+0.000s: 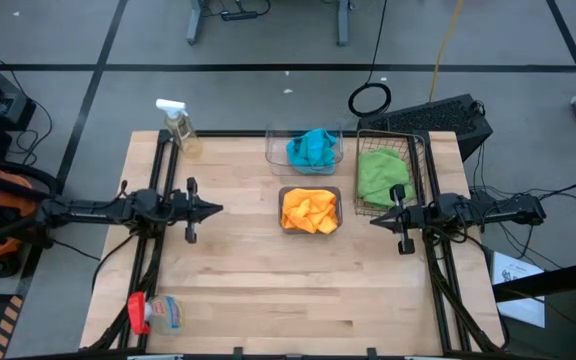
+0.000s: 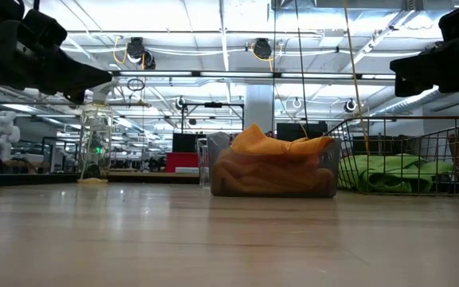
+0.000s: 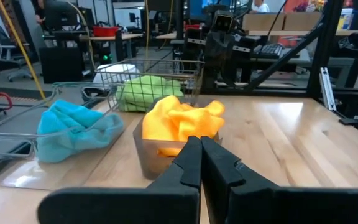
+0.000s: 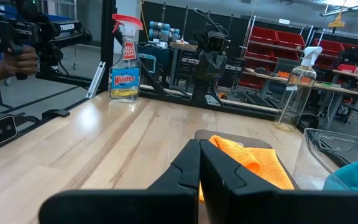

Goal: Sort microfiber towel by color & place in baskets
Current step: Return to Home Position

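Note:
The orange-yellow towels (image 1: 309,210) fill the smoky grey tub (image 1: 310,190) at the table's middle. Turquoise towels (image 1: 311,148) lie in the clear tub (image 1: 272,152) at the far edge. Lime green towels (image 1: 382,176) sit in the wire-mesh basket (image 1: 413,150) to the right. My left gripper (image 1: 218,208) hovers shut above the table, left of the grey tub, pointing at it. My right gripper (image 1: 374,220) hovers shut just right of the grey tub, at the basket's near end. In the left wrist view all three loads show: orange towels (image 3: 182,121), turquoise towels (image 3: 73,129), green towels (image 3: 148,92).
A clear spray bottle with a white trigger (image 1: 178,125) stands at the far left corner. A blue-labelled spray bottle with a red cap (image 1: 156,314) lies at the near left. Bare wood (image 1: 298,290) spans the near half. A person's hand (image 4: 18,61) shows beyond the table.

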Controlling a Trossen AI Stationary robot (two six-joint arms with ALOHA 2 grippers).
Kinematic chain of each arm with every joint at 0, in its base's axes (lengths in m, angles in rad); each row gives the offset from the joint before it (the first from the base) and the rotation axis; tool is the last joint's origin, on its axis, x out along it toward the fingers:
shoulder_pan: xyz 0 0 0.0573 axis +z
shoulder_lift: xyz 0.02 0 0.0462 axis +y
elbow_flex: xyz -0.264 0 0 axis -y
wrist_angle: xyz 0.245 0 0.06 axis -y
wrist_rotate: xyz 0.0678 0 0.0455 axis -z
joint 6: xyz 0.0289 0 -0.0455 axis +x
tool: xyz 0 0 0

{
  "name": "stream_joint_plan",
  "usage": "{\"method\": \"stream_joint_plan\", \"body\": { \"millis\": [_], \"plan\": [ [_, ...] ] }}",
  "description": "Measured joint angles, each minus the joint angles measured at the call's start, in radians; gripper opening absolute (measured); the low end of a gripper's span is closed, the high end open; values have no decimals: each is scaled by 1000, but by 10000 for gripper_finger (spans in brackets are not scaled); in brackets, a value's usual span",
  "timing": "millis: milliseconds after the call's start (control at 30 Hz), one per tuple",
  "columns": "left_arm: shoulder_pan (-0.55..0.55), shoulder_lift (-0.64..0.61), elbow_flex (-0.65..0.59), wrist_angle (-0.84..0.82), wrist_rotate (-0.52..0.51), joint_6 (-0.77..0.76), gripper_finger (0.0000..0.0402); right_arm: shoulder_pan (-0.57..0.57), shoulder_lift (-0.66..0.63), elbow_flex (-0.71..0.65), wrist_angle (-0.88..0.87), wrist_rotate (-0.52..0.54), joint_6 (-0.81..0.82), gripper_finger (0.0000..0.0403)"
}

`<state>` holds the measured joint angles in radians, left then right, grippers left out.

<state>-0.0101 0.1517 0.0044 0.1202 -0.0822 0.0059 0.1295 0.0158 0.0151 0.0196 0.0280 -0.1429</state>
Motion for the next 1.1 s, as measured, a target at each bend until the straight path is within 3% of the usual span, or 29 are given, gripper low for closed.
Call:
{"method": "stream_joint_plan", "body": {
  "millis": [367, 1100],
  "plan": [
    [0, -126, 0, -93, 16, 0, 4, 0, 0, 0, 2, 0, 0, 0],
    [0, -129, 0, -98, 22, -21, 4, 0, 0, 0, 5, 1, 0, 0]
  ]
}}
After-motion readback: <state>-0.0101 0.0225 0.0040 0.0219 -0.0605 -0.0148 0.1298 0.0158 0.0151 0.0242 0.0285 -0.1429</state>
